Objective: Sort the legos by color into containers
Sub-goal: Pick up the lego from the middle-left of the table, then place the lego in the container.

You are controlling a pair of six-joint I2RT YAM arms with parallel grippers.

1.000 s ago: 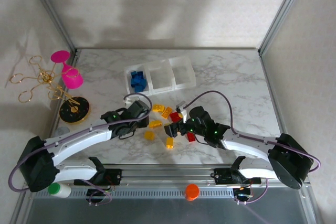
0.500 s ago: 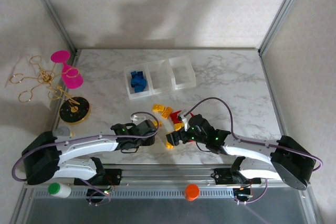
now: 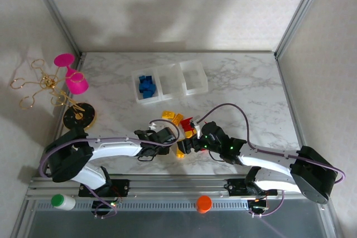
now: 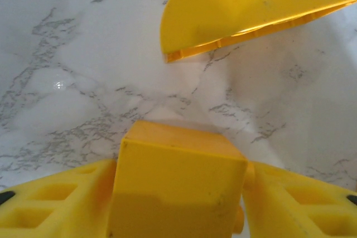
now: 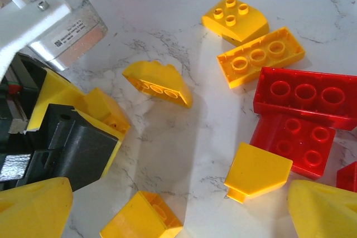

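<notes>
top view: three joined translucent white plastic bins (image 3: 192, 79) sit far on the marble table (image 3: 251, 87). the left bin holds glossy blue plastic bricks (image 3: 146, 86); the others look empty, so most sorting seems left. loose yellow and red bricks (image 3: 181, 121) lie nearer.
left wrist view: the left claw (image 4: 179, 210) pinches a small yellow plastic brick (image 4: 178, 160).
right wrist view: the right claw (image 5: 184, 215) gapes wide, empty, over flat red bricks (image 5: 304, 96).

From high behind the near edge we look down on the whole marble table (image 3: 251, 82). Our left wrist view hugs the tabletop, facing forward-down; our right wrist view looks down from a little higher. All three share the yellow legos (image 5: 159, 82)
</notes>
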